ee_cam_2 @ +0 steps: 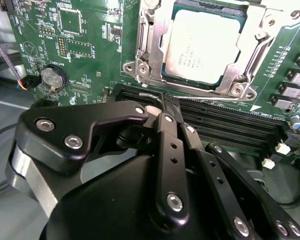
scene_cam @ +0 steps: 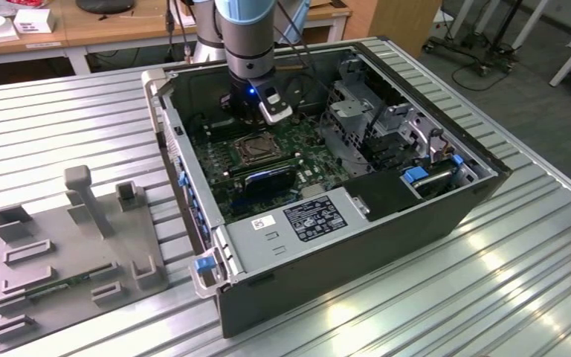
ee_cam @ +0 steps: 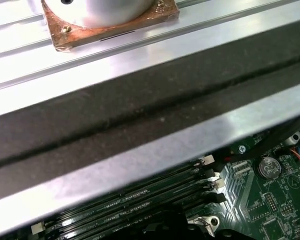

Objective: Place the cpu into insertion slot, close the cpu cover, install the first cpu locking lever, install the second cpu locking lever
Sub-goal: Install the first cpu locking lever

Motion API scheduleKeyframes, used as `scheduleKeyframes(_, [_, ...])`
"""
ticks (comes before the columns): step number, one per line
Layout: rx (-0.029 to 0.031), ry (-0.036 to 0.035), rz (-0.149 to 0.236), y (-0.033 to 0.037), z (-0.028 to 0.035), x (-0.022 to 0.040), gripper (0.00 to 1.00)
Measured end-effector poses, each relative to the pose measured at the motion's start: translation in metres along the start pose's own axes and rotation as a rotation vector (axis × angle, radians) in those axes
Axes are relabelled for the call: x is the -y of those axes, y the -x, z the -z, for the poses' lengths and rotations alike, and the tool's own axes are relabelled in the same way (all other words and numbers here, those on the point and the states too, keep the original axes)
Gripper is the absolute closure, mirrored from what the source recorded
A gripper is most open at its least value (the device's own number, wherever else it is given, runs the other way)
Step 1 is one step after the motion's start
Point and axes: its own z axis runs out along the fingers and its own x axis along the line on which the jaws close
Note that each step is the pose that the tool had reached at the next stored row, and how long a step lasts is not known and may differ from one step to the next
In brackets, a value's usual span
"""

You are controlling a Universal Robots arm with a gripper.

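Already flat in the insertion slot, the cpu, cover closed.

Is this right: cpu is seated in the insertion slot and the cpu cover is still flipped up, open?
Not quite. The cpu is seated in the insertion slot, but the cpu cover is down, framing the chip, as the second wrist view shows.
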Motion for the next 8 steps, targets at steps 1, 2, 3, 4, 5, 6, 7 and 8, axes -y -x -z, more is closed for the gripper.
scheduleKeyframes(1, [0.0008,-0.0006,-0.003,0.0,-0.0001,0.0,0.89])
scheduleKeyframes(2, [0.0012,-0.0012,-0.004,0.0,-0.0002,0.0001,0.89])
scheduleKeyframes(3, [0.0016,-0.0016,-0.005,0.0,-0.0004,0.0002,0.89])
scheduleKeyframes(4, [0.002,-0.002,-0.006,0.0,-0.0005,0.0004,0.89])
scheduleKeyframes(5, [0.0024,-0.0025,-0.006,0.0,-0.0007,0.0005,0.89])
scheduleKeyframes(6, [0.0029,-0.0032,-0.007,0.0,-0.0009,0.0007,0.89])
scheduleKeyframes(7, [0.0033,-0.0039,-0.008,0.0,-0.0011,0.0009,0.89])
scheduleKeyframes(8, [0.0039,-0.0048,-0.009,0.0001,-0.0012,0.0011,0.89])
